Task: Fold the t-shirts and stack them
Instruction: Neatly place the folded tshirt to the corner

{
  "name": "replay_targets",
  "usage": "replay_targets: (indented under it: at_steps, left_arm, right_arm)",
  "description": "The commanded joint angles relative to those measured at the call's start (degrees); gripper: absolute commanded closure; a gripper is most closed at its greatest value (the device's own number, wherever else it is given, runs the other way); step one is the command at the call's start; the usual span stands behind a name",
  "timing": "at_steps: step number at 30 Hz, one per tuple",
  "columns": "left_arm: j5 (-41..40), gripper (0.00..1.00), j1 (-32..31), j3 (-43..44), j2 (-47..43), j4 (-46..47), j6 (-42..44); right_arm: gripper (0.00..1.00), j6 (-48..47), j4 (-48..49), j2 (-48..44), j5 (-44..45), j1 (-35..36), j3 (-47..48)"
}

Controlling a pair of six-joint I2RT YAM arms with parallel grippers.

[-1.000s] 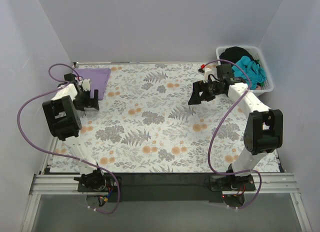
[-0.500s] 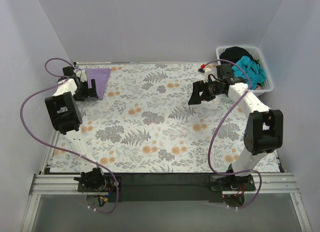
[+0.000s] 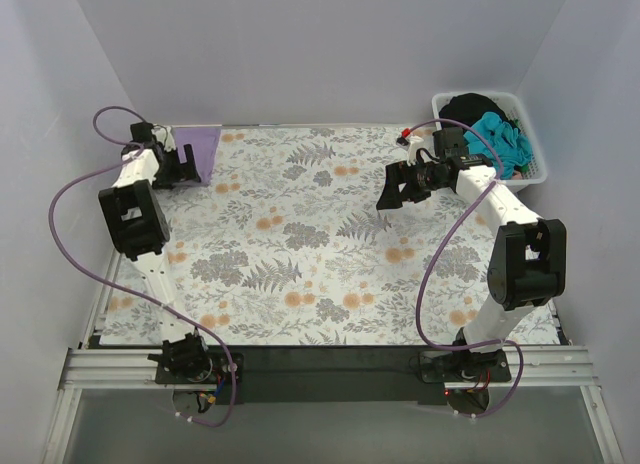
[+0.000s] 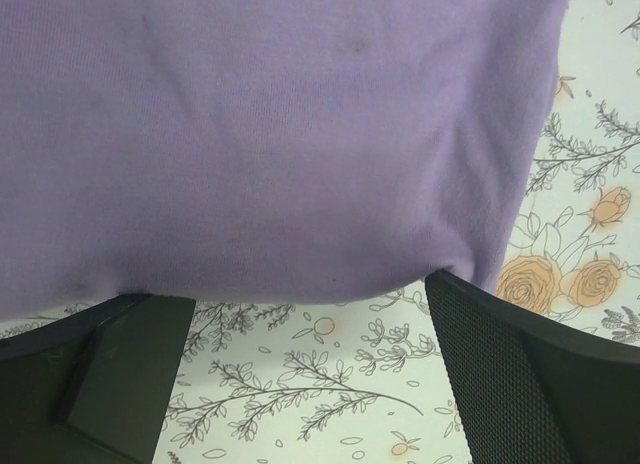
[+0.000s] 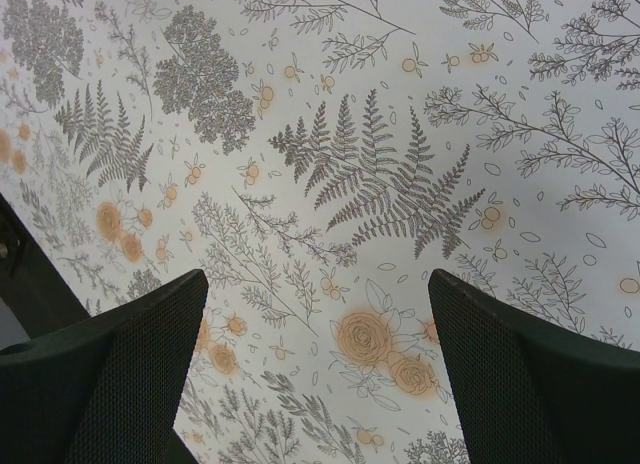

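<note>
A folded lavender-purple t-shirt (image 3: 203,144) lies in the far left corner of the floral table covering. It fills the upper part of the left wrist view (image 4: 280,134). My left gripper (image 3: 180,170) is open at the shirt's near edge (image 4: 300,296), with the cloth's hem resting against both fingertips and nothing held. My right gripper (image 3: 397,196) is open and empty above the table's right middle, with only floral covering between its fingers (image 5: 318,279). A teal t-shirt (image 3: 500,134) and a black one (image 3: 466,108) lie bunched in a basket.
The white basket (image 3: 533,176) stands at the back right corner, behind my right arm. A small red-and-white part of my right gripper shows near the back edge. Grey walls close in the left, back and right sides. Purple cables loop from both arms.
My left arm has swung toward the far left corner, and the purple shirt has shifted back against the far edge with it. The right arm has not moved.
</note>
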Motion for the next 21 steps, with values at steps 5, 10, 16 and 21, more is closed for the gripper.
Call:
replay_targets:
  at_steps: [5, 10, 16, 21]
  left_arm:
    - [3.7, 0.03, -1.6, -1.6, 4.2, -2.5, -0.7]
    - [4.6, 0.02, -2.4, -6.7, -6.3, -0.6, 1.5]
    - [7.1, 0.02, -4.0, -4.7, -16.1, -8.7, 3.0]
    - [7.2, 0.02, -7.2, -4.7, -24.6, -13.1, 1.9]
  right_arm:
    - [0.02, -0.6, 0.9, 0.3, -1.7, -0.1, 1.3]
    - [0.02, -0.9, -0.2, 0.2, -1.5, -0.2, 4.3]
    - [0.02, -2.5, -2.9, 0.3, 2.1, -0.6, 12.6]
    - [0.02, -2.9, -3.5, -3.2, 4.6, -1.5, 11.8]
